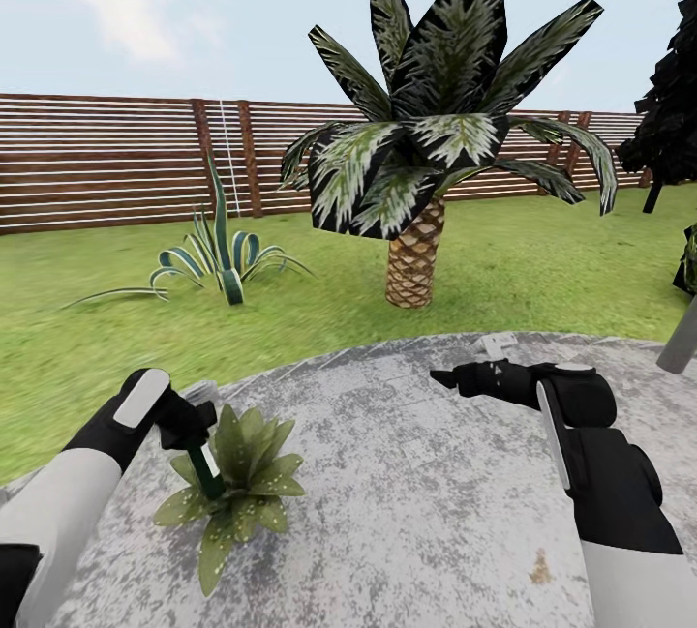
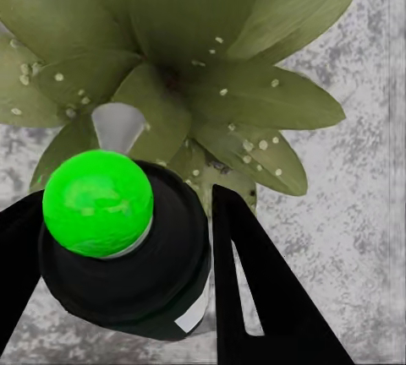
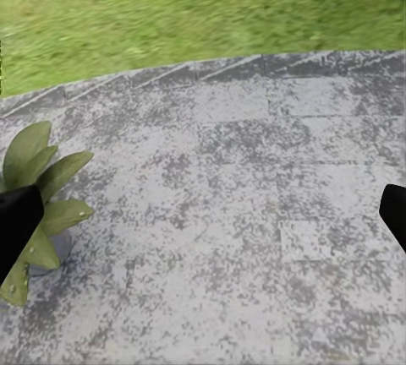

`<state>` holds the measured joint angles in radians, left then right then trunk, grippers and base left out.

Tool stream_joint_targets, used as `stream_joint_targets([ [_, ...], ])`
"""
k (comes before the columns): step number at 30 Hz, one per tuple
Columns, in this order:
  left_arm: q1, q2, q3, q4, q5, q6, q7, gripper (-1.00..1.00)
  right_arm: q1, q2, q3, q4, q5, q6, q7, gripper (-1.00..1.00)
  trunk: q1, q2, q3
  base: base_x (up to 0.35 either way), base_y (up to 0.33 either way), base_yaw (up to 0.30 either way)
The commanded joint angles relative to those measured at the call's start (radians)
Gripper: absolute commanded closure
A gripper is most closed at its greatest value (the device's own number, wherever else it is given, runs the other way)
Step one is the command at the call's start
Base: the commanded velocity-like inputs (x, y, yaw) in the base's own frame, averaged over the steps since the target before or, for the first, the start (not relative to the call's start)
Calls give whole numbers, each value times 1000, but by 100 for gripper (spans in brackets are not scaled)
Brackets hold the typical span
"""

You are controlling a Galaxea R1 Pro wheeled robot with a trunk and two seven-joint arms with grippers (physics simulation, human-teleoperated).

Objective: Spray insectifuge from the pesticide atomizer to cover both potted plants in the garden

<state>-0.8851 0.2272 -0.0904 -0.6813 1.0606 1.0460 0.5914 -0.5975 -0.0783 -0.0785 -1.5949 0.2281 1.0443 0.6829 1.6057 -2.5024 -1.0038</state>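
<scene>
My left gripper (image 1: 191, 427) is shut on the pesticide atomizer (image 1: 206, 473), a dark green bottle that points down into a potted plant (image 1: 254, 491) on the stone patio (image 1: 407, 502). In the left wrist view the atomizer (image 2: 127, 255) shows end-on with a bright green tip, held between the black fingers (image 2: 254, 297). It hangs right above the plant's leaves (image 2: 254, 95), which carry white insectifuge specks (image 2: 264, 144). My right gripper (image 1: 451, 378) hovers over the patio's middle. It (image 3: 203, 221) is open with bare stone between its fingers, and the same plant (image 3: 46, 183) lies off to one side.
Lawn (image 1: 542, 251) rings the round patio. A scaly-trunked palm (image 1: 416, 260) stands just beyond the patio's far edge and a striped agave (image 1: 218, 265) at the back left. A grey post (image 1: 681, 338) rises at the right edge. A slatted wooden fence (image 1: 97, 159) closes the garden.
</scene>
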Motion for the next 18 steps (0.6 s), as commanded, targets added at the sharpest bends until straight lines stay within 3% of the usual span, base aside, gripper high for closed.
stream_joint_targets([
  [1, -6, 2, -7, 8, 7, 1, -6, 100, -1, 0, 0, -2, 10, 3, 10, -100, 0, 0, -1, 0, 0, 0],
  [6, -13, 3, -29, 20, 8, 1, -37, 100, 0, 0, 0, -3, 10, 3, 10, -100, 0, 0, -1, 0, 0, 0],
  [7, -19, -1, -41, 38, 9, 1, -90, 100, 1, 0, 0, -3, 10, 3, 10, -100, 0, 0, -1, 0, 0, 0],
  [9, -32, -5, -46, 75, 10, 1, -120, 100, 1, 0, -1, -3, 10, 3, 10, -100, 0, 0, -1, 0, 0, 0],
  [13, -96, -23, -53, 223, 11, 1, -147, 100, 1, 0, -1, -4, 10, 3, 10, -100, 0, 0, -1, 0, 0, 0],
  [18, -177, -48, -114, 381, 10, 1, -185, 100, 1, 0, 0, -4, 10, 3, 10, -100, 0, 0, -1, 0, 0, 0],
])
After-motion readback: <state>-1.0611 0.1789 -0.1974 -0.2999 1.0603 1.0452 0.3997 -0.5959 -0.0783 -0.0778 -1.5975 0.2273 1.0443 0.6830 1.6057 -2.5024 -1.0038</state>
